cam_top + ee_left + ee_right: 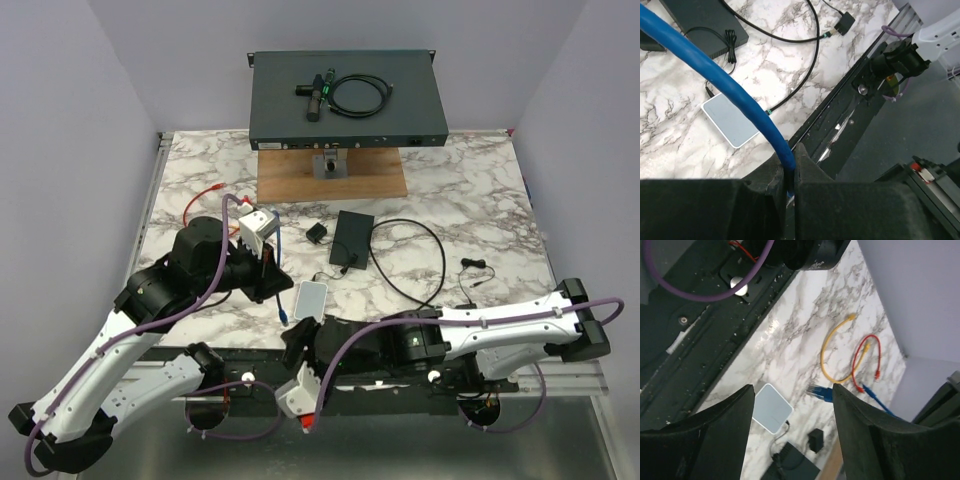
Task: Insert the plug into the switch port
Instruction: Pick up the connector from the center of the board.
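Left wrist view is showing the left gripper (790, 172) clamping the blue cable (715, 70) tightly, well apart from the switch (345, 100). The right gripper (792, 402) is standing with jaws spread, gripping nothing, facing the plug (820, 392); insertion is remaining undone

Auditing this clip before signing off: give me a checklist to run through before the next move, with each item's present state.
1. Left gripper shut on blue cable: ok.
2. Right gripper open: ok.
3. Plug in the right wrist view, free of clutter: ok.
4. Plug's latch side: cannot tell.
5. Plug seated in switch: not ok, far from it.
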`<action>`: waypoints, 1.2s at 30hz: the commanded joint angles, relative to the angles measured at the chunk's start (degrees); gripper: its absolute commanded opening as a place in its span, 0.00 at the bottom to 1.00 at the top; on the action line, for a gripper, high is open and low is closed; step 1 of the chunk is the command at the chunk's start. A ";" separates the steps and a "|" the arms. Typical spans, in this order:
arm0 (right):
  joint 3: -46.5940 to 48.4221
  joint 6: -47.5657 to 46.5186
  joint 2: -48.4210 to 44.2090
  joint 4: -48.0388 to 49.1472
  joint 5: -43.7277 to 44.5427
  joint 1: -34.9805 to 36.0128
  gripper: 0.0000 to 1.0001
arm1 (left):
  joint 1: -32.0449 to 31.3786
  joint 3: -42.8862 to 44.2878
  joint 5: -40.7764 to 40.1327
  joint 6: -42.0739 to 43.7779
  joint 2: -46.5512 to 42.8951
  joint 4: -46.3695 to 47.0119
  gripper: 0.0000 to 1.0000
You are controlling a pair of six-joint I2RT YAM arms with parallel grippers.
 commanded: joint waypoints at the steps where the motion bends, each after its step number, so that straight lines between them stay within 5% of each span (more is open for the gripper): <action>1: 5.76 -8.27 4.03 -6.30 13.05 3.97 0.66 | 0.00 1.91 2.06 3.12 -0.13 -3.99 0.00; 6: 8.34 -14.63 8.89 -10.06 21.40 6.47 0.66 | -0.04 2.16 2.36 5.21 0.61 -7.29 0.00; 30: 10.72 -30.11 18.40 -4.46 28.40 6.91 0.65 | -9.45 3.25 -5.33 6.39 7.22 -12.26 0.00; 36: 10.14 -30.88 19.63 -3.35 29.40 6.90 0.57 | -13.47 3.98 -6.36 6.39 7.89 -12.77 0.00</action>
